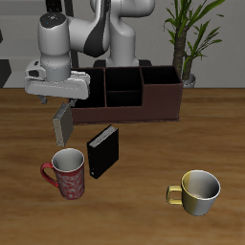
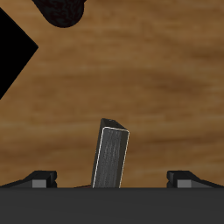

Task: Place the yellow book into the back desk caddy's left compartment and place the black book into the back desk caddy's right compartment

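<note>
Open above the yellow book [image 1: 63,124], the gripper [image 1: 59,103] hangs above the table [image 1: 144,163] in front of the back desk caddy [image 1: 129,96]. In the wrist view the yellow book [image 2: 111,157] stands upright between the two fingertips [image 2: 42,178], its grey cover and pale edge visible; the open gripper [image 2: 111,179] is still above the book. Whether the book's lower edge touches the table cannot be told from the exterior view.

Black book [image 1: 103,151] stands on the table at about 4 o'clock from the yellow book, just beside it, apart from the gripper. Its dark corner [image 2: 13,54] shows in the wrist view.

Caddy sits at 1 o'clock from the gripper, farther back on the table. Both its end sections hold no book: the left compartment [image 1: 163,94] and the right compartment [image 1: 96,91].

Red patterned mug [image 1: 67,174] sits at 6 o'clock from the yellow book, near the table's front edge; its lower part appears in the wrist view. Yellow mug [image 1: 199,190] is at 3 o'clock from the red mug, well apart. Potted plant [image 1: 187,38] stands behind the caddy.
</note>
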Controlling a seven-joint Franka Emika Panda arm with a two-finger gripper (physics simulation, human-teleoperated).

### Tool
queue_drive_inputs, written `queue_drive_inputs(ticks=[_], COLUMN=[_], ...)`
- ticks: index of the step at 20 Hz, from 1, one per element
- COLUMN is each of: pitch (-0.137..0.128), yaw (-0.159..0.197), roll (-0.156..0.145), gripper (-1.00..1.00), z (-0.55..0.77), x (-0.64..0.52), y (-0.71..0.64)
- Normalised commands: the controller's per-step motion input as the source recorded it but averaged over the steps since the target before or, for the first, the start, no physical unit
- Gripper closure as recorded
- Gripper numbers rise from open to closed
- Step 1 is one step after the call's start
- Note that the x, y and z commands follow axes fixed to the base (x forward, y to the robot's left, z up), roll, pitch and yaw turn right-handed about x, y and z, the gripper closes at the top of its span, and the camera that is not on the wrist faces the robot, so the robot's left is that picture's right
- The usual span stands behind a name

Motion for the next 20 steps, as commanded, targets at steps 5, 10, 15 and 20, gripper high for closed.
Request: queue_drive_inputs(ticks=[5,10,15,20], pitch=[0.017,0.018,0.017,0.008], yaw=[-0.045,-0.011,-0.011,-0.020], roll=[-0.009,-0.021,-0.005,-0.032], gripper=[-1.00,-1.00,-1.00,1.00], z=[-0.26,-0.21,-0.26,-0.11], x=[-0.01,0.00,0.02,0.04], y=[-0.04,-0.07,-0.03,-0.05])
